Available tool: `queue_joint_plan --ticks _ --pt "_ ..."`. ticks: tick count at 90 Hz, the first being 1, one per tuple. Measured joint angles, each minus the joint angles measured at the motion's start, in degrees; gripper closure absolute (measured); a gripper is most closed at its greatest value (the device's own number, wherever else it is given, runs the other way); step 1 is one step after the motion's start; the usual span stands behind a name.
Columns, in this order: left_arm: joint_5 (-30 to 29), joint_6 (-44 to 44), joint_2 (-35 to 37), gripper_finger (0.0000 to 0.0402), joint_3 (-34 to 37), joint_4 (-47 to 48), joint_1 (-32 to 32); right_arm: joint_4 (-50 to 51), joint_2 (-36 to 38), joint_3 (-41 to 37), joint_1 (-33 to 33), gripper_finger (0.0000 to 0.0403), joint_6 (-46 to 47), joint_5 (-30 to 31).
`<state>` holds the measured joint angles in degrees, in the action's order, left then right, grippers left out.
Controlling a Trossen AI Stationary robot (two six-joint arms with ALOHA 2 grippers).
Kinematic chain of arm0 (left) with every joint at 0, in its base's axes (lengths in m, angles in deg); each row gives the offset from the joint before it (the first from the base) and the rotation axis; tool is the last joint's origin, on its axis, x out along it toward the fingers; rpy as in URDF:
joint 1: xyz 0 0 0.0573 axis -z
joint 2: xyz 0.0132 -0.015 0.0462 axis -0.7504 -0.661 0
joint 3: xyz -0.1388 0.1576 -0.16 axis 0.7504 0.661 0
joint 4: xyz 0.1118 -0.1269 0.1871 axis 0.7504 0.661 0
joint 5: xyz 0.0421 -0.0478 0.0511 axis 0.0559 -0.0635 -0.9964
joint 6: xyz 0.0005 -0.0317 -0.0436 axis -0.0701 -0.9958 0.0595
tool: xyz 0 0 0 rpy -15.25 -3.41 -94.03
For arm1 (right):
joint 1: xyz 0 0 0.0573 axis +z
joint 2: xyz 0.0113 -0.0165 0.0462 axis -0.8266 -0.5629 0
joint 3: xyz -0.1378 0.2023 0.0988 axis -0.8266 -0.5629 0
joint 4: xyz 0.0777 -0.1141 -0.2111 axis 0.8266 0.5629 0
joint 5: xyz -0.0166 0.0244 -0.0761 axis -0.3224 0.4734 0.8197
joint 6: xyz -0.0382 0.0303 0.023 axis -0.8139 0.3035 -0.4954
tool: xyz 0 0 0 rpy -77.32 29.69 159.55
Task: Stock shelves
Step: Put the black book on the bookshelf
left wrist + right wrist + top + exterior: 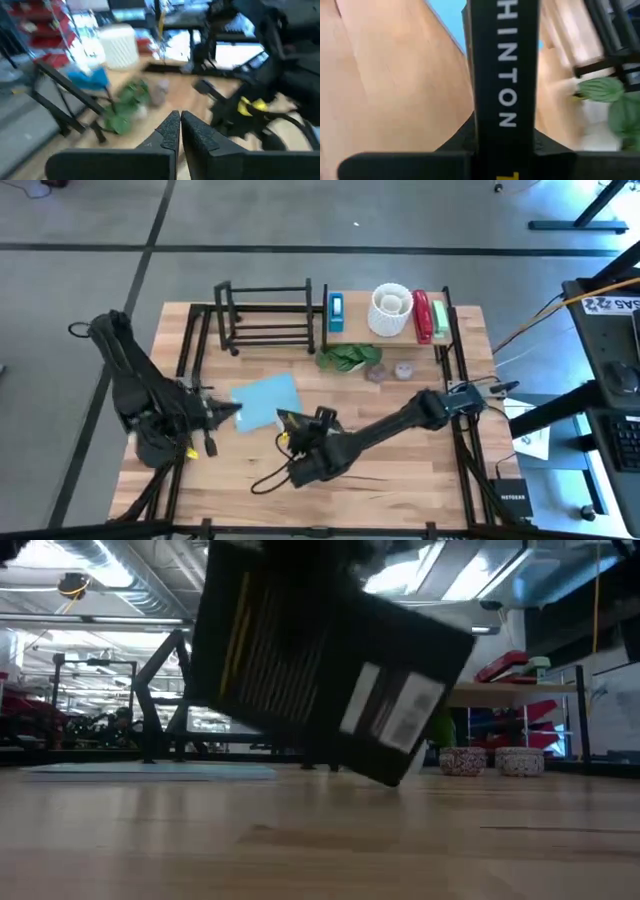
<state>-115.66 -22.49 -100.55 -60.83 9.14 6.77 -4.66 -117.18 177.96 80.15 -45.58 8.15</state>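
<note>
Between right claw [502, 145] fingers — black book [504, 65] clamped.

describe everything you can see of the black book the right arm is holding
The black book is a thick volume with a glossy black cover, white spine lettering ending in "HINTON", yellow stripes on one face and a white label. It hangs tilted, one corner low over the tabletop, apparently not touching. The right gripper has its jaws clamped on it, beside the blue sheet.
</note>
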Motion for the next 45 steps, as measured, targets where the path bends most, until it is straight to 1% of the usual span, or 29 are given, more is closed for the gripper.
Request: queue_joint_plan --ticks 12,19,27,33,45 --pt "5.7 -11.8 -7.8 0.0402 0.0 0.3 0.2 -4.4 -4.3 -0.2 -0.9 0.0367 1.2 0.8" --pt "7.8 -21.6 -12.1 0.0402 0.0 0.6 0.6 -5.5 -4.7 0.0 -1.3 0.0367 1.8 2.8" --pt "7.7 -34.2 -16.5 0.0402 0.0 1.8 1.6 -4.0 -4.2 0.9 -1.2 0.0367 4.0 6.8" --pt "6.5 -43.8 -19.5 0.0402 0.0 3.0 2.3 -4.0 -4.2 1.5 -1.2 0.0367 4.7 9.4" --pt "3.1 -59.8 -25.9 0.0402 0.0 6.1 2.6 -7.7 -4.3 1.6 -1.0 0.0367 5.0 13.0"
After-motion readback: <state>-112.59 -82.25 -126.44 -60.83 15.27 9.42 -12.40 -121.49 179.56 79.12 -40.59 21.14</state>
